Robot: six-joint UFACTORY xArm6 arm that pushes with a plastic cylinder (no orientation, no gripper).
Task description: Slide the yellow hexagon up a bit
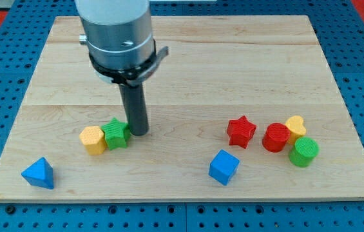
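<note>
Wooden board point(188, 77) on a blue pegged bench carries everything. My tip point(138, 133), a bare rod with nothing to open or close, sits just right of the green star point(116, 133), which touches the yellow hexagon point(93, 139) on its left. Approach step, I judge: next I must get below the hexagon, then push toward the view's top.

Bright, even light (soft shadows under the blocks), sharp focus, no glare.
</note>
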